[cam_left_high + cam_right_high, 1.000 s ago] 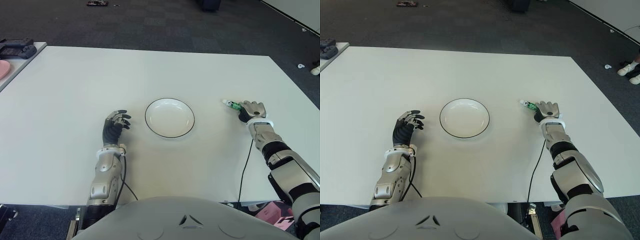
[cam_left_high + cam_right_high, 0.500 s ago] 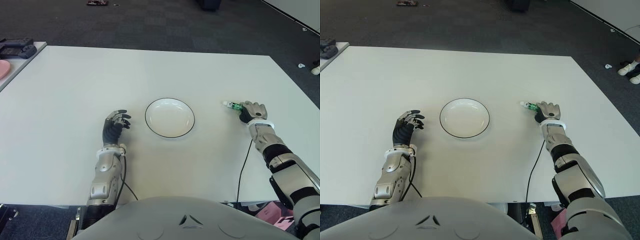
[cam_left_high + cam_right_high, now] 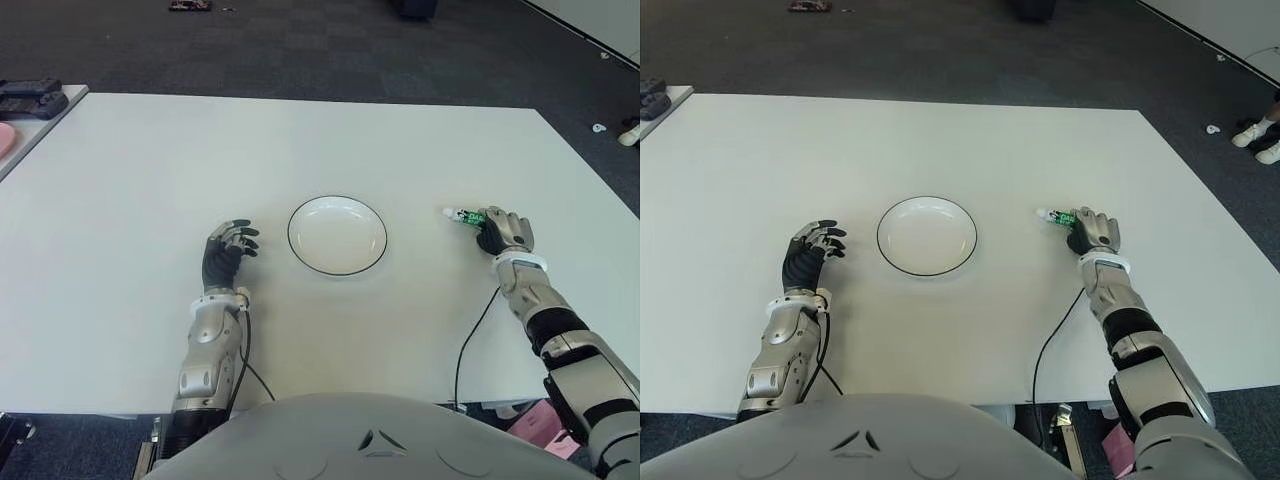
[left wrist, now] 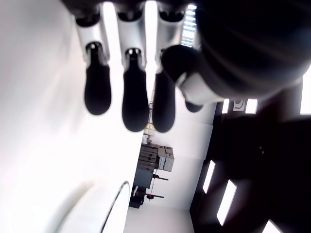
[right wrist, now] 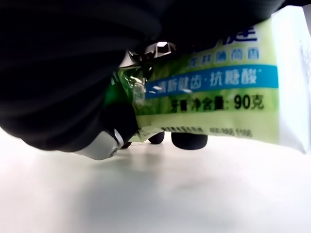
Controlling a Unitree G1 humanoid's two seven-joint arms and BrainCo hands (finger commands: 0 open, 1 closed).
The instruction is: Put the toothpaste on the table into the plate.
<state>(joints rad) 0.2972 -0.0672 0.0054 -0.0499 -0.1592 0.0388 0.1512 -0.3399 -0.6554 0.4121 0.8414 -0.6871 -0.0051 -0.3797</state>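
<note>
A green and white toothpaste tube [image 3: 466, 215] is in my right hand [image 3: 502, 229], to the right of the plate; its white cap end sticks out toward the plate. In the right wrist view the tube [image 5: 218, 104] fills the picture under my curled fingers [image 5: 189, 141], close above the table. The white plate [image 3: 337, 235] with a dark rim stands on the white table [image 3: 300, 140] near its middle, with nothing in it. My left hand [image 3: 226, 254] shows just left of the plate, fingers relaxed and holding nothing.
A second table edge [image 3: 40, 120] at the far left carries dark objects [image 3: 30, 98] and a pink thing [image 3: 8, 138]. Dark carpet lies beyond the table. Cables [image 3: 470, 330] run from both wrists toward the front edge.
My right hand has closed further round the toothpaste and shifted slightly toward me. The left hand and plate have not moved.
</note>
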